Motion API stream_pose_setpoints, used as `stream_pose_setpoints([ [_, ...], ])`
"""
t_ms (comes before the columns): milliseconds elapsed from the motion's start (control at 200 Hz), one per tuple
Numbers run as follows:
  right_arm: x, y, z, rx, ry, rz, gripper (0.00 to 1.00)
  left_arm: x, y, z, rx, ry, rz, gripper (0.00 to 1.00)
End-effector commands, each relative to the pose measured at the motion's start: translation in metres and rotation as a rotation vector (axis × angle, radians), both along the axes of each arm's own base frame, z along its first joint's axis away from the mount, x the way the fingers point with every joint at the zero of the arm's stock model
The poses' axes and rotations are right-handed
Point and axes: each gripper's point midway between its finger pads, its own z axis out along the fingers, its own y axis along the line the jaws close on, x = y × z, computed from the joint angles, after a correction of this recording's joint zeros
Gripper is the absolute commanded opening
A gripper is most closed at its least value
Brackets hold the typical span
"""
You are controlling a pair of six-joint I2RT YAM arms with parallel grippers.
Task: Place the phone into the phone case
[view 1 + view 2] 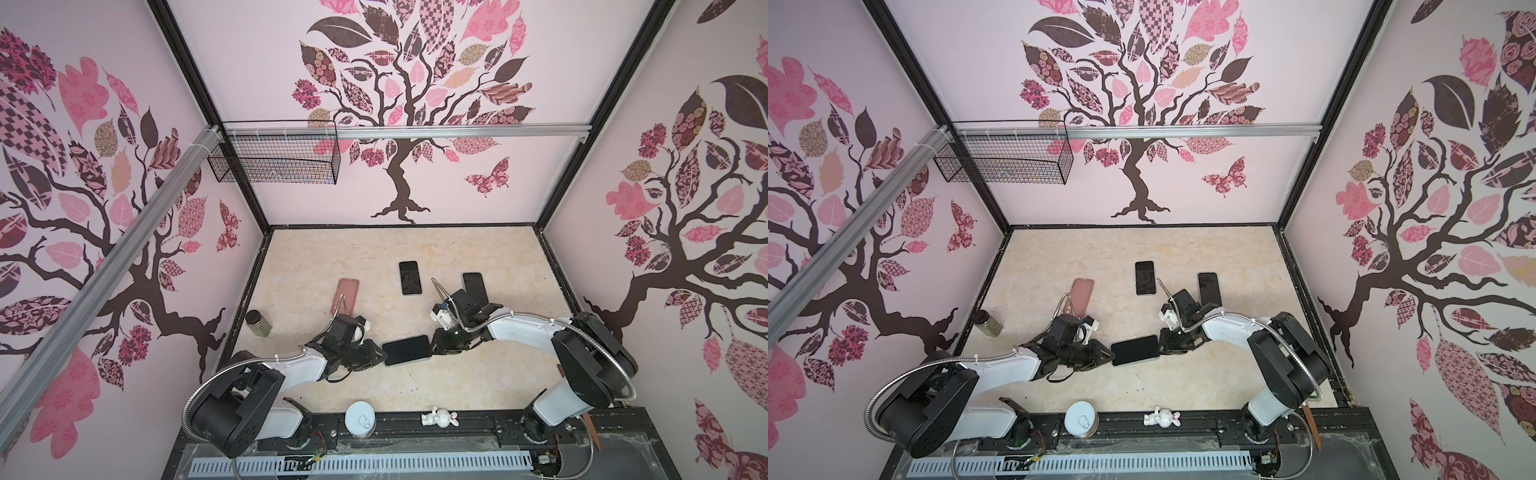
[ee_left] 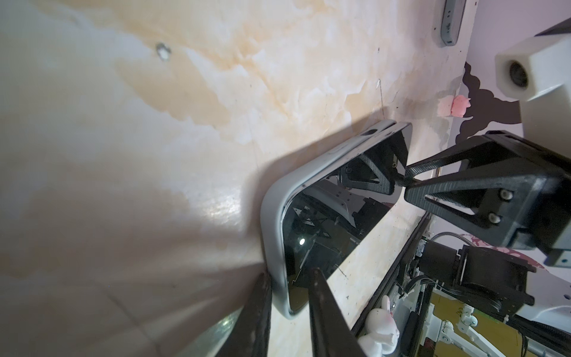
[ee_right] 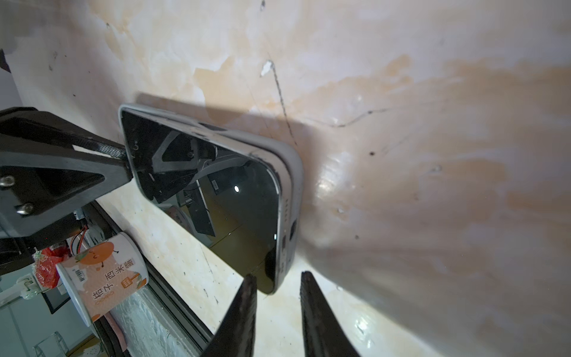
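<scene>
Centrally, toward the front of the marble-patterned tabletop [image 1: 478, 253], a black-screened phone [image 1: 405, 350] sits screen-up in a grey phone case [image 2: 272, 222], lying crosswise between the two arms. In the right wrist view the phone's side edge shows above the case rim at the end nearer that arm, so it is not pressed fully in there. Whether the case touches the tabletop cannot be told.

The left fingers [image 2: 321, 296] are nearly closed and pinch the left end, one on the screen and one against the back of the case. The right fingers [image 3: 244, 303] stand narrowly apart at the opposite end, with the corner of the phone between their tips; whether they press on it cannot be told.

Farther back lie a pink case [image 1: 347, 296] and two other black phones [image 1: 410, 277] [image 1: 475, 286], apart from one another. A small jar [image 1: 258, 323] stands at the left edge. At the front rail stand a white can [image 1: 360, 419] and a white rabbit figurine [image 1: 439, 417].
</scene>
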Motion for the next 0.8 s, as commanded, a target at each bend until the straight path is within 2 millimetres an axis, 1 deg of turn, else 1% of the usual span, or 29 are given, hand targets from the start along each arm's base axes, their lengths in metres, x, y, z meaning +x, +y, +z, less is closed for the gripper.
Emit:
stream_pose_setpoints([
  [0, -0.005, 0.006, -0.001, 0.028, 0.012, 0.023, 0.25, 0.010, -0.007, 0.008, -0.012, -0.031, -0.002, 0.25],
  [210, -0.009, 0.008, -0.006, 0.033, 0.024, 0.030, 0.17, 0.011, -0.009, 0.009, -0.012, -0.034, -0.007, 0.25],
  [430, -0.016, 0.016, -0.009, 0.049, 0.043, 0.045, 0.16, 0.010, -0.010, 0.007, -0.008, -0.030, -0.011, 0.25],
  [590, -0.023, 0.022, -0.020, 0.027, 0.062, 0.066, 0.11, 0.009, -0.012, 0.005, -0.007, -0.026, -0.016, 0.24],
  [795, -0.030, 0.027, -0.030, 0.005, 0.075, 0.078, 0.10, 0.008, -0.013, 0.003, -0.003, -0.025, -0.023, 0.23],
])
